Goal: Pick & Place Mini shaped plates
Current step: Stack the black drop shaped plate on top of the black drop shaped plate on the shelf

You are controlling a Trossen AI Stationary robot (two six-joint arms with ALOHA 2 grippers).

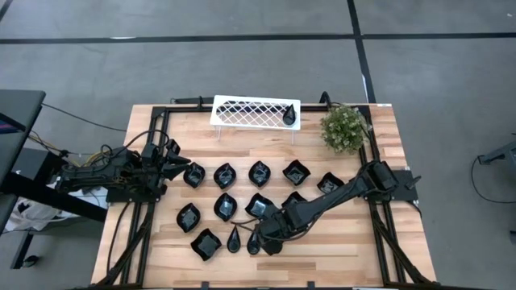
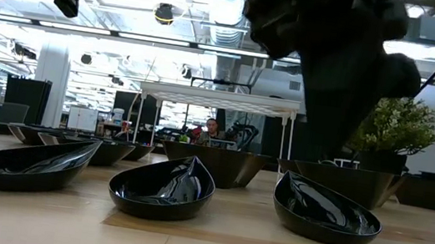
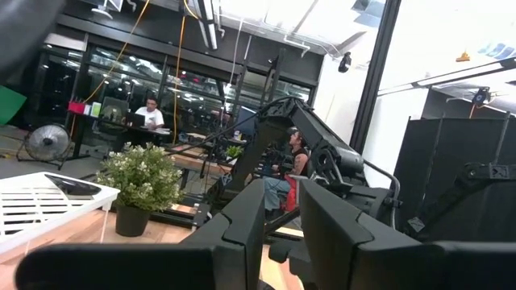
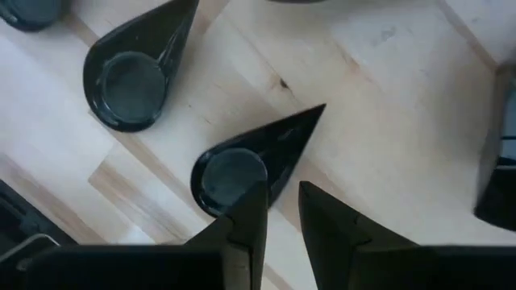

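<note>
Near the front edge of the tabletop [image 1: 161,121], a glossy black teardrop-shaped mini plate [image 4: 242,165] lies flat on the pale wood planks, its flat round well at the broad end and its point tapering away. Just beside it lies a second glossy black teardrop plate [image 4: 133,76] of the same shape, apart from the first. The right hand [image 1: 264,242] hangs directly over the first teardrop; its two dark, blocky fingers [image 4: 246,221] stand slightly apart with a narrow gap between them, and nothing sits in that gap. The other glossy black mini plates [image 1: 242,189], squares and rounded leaves with smooth curved rims, are spread in loose rows across the middle of the tabletop. One more black teardrop plate [image 1: 289,115] rests on the right end of the white lattice rack [image 1: 254,111], which stands at the back edge. A small green bushy plant in a dark pot [image 1: 345,129] stands near the back right corner. The left hand [image 1: 179,167] waits above the left side of the tabletop, beside the leftmost plates, its dark fingers [image 3: 242,225] a little apart and holding nothing.
</note>
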